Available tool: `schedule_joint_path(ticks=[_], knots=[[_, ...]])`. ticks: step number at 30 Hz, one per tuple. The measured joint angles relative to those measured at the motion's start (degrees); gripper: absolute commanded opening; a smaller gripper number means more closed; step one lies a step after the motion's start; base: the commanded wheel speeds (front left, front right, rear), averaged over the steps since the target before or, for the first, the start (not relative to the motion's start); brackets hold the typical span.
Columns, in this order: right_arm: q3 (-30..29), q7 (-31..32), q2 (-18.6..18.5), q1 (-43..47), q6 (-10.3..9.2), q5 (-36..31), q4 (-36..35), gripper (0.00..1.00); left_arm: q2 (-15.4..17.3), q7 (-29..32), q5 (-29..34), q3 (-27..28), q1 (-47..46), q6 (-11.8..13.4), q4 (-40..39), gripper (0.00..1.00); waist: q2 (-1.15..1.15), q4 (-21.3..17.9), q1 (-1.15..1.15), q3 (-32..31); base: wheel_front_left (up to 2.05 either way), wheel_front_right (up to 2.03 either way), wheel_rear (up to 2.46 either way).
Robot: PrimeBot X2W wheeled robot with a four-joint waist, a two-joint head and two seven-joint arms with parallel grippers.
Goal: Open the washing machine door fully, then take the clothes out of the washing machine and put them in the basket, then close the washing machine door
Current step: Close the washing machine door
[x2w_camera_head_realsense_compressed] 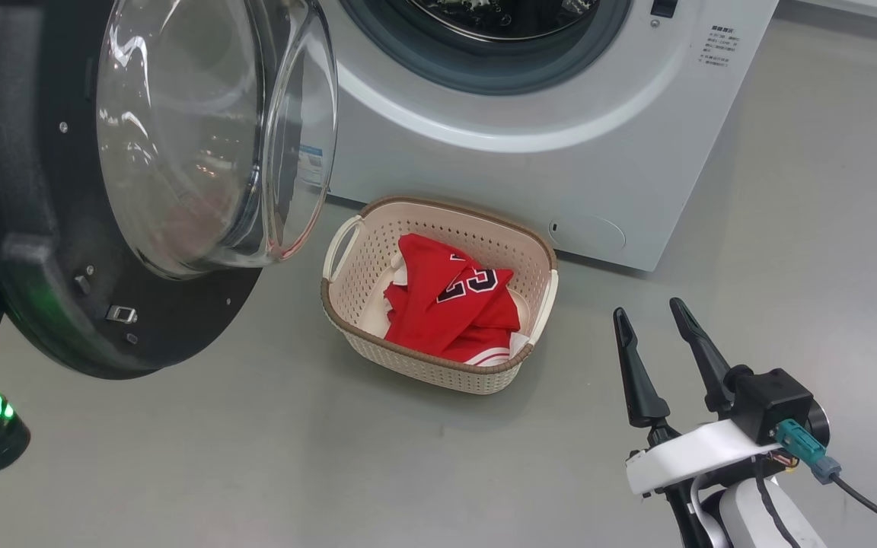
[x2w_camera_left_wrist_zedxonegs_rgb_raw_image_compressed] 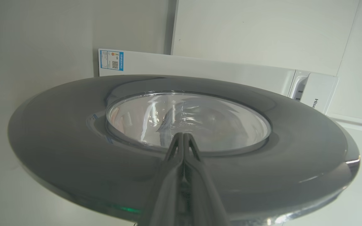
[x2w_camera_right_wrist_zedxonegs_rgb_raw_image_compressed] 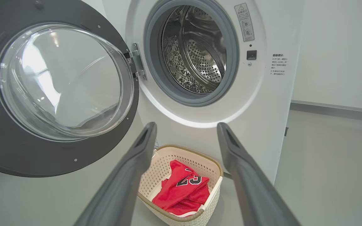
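The washing machine door (x2w_camera_head_realsense_compressed: 65,228) stands swung open at the left, its glass bowl (x2w_camera_head_realsense_compressed: 202,129) facing the washing machine (x2w_camera_head_realsense_compressed: 560,175). Through the round opening the steel drum (x2w_camera_right_wrist_zedxonegs_rgb_raw_image_compressed: 196,53) looks bare. Red clothes (x2w_camera_head_realsense_compressed: 450,301) lie in the cream basket (x2w_camera_head_realsense_compressed: 347,304) on the floor in front of the machine. In the left wrist view my left gripper (x2w_camera_left_wrist_zedxonegs_rgb_raw_image_compressed: 183,135) is shut with nothing in it, its tips close to the outer face of the washing machine door (x2w_camera_left_wrist_zedxonegs_rgb_raw_image_compressed: 74,131). My right gripper (x2w_camera_head_realsense_compressed: 648,312) hangs open and empty, to the right of the basket (x2w_camera_right_wrist_zedxonegs_rgb_raw_image_compressed: 156,175), above the floor.
Grey floor (x2w_camera_head_realsense_compressed: 256,457) spreads around the basket and in front of the machine. A white wall (x2w_camera_right_wrist_zedxonegs_rgb_raw_image_compressed: 338,47) and a grey skirting strip run to the right of the washer. The open door takes up the room at the left.
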Motion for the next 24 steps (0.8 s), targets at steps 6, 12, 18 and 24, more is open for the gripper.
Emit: schedule_joint_path(ticks=[6,12,18,24], knots=[[0.2,0.0,0.0,0.0,0.00,0.0,0.3,1.00,0.1,4.1,0.0,-2.3,0.0,0.0,0.2,0.00,0.00,-0.1,0.00,-0.4,0.00,0.00,0.00],[0.4,0.0,0.0,0.0,0.00,0.0,0.5,1.00,-0.5,8.4,-0.3,-4.2,0.0,0.0,-0.5,0.00,0.00,-0.2,0.00,-1.1,0.00,0.00,0.00],[0.8,0.0,0.0,0.0,0.00,0.1,0.8,1.00,-2.0,11.7,-1.3,-5.7,0.4,0.0,-2.3,0.00,0.00,-0.6,0.00,-1.8,0.00,0.00,0.00],[0.7,0.0,0.0,0.0,-0.04,0.4,0.7,1.00,-3.8,14.1,-2.0,-6.7,1.4,0.0,-4.3,0.00,0.00,-1.0,0.00,-2.2,0.00,0.00,0.00]])
